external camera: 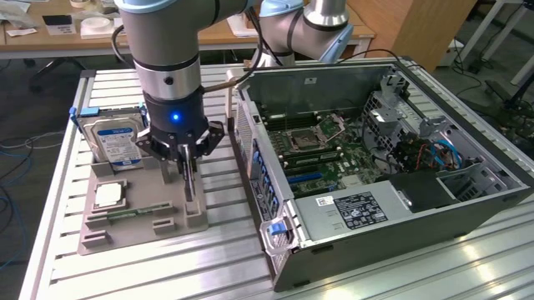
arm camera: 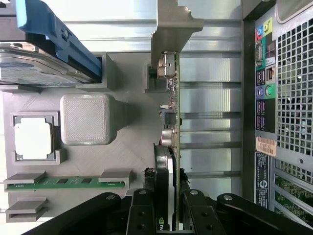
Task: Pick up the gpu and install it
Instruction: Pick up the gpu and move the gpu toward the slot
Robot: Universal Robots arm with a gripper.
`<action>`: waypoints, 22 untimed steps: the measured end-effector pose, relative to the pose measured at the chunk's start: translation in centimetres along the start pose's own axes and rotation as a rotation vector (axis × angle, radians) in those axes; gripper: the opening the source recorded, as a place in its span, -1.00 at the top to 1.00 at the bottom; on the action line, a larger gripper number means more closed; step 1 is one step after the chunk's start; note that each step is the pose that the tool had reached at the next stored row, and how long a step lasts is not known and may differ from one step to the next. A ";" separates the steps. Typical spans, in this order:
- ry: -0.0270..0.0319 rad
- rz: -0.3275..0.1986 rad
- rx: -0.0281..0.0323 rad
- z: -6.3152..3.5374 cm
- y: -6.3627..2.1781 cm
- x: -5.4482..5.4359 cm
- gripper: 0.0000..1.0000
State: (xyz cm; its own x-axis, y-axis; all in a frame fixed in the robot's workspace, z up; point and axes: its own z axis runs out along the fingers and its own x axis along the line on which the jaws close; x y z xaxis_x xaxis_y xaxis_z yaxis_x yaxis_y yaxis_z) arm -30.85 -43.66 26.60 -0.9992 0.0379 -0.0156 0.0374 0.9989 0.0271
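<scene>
Step in hand: picking up the gpu; the install has not begun, as judged from where the card sits.
Gripper [external camera: 185, 164]: lowered over the grey fixture tray [external camera: 134, 187]. The claw is narrow and appears closed on the card, one finger against each face in the wrist view.
Gpu [external camera: 190, 190]: held on edge in the gripper, just above its holder on the tray, at the side nearest the computer case [external camera: 417, 237]. It looks lifted out of the holder, not seated.
Gpu, wrist view [arm camera: 171, 112]: seen edge-on, running away from the fingers to its metal bracket [arm camera: 173, 29] at the far end.
Other tray stock: hard drive [external camera: 117, 137] upright at the back, processor chip [external camera: 110, 195] in its pocket, memory stick [external camera: 129, 214] lying in front.
Case: side panel off, motherboard [external camera: 326, 156] exposed. It stands just beside the tray on the exterior view's right.
Support: slatted metal table [external camera: 125, 275].
Next move calls for (judgement): a straight lift higher above the holder with the grip kept firm, so that the thin card does not tilt. It must also clear the case wall close alongside.
Risk (judgement): the card could slip in a grip taken near one end.
</scene>
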 end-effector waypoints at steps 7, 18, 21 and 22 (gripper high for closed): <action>0.0002 0.000 0.0000 -0.26 0.01 0.0 0.44; 0.0002 0.000 0.0000 -0.85 0.02 0.0 0.44; 0.0001 0.000 0.0000 -1.03 0.03 0.0 0.44; 0.0001 0.000 0.0000 -1.11 0.03 0.0 0.44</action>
State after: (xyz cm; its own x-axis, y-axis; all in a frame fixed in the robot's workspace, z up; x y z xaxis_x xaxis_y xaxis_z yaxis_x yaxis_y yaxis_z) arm -30.83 -43.66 27.70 -0.9992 0.0378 -0.0154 0.0374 0.9989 0.0271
